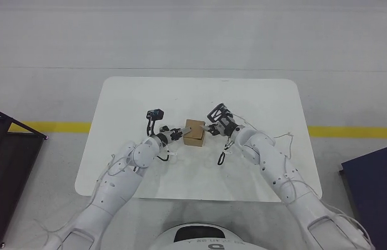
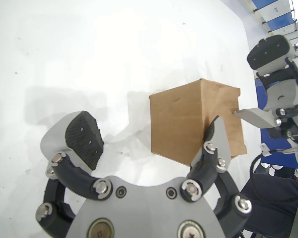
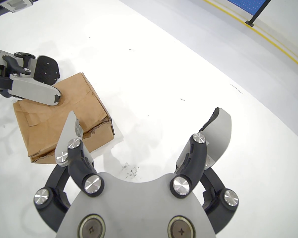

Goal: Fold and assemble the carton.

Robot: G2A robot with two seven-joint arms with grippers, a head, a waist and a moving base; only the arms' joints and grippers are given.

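The carton (image 1: 194, 132) stands at the middle of the table (image 1: 256, 100), squarely between the two arms, and looks roughly cubic with no clear long axis. The left gripper (image 2: 149, 131) and right gripper (image 3: 144, 116) both gape wide, each with just one fingertip on the carton from opposite sides. Neither is nearer, but I judge the left should next stay at the carton while the right draws away.

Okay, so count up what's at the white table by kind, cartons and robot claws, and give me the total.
carton: 1
claws: 2, the left claw and the right claw, both open, each with a finger at the carton
Total: 3
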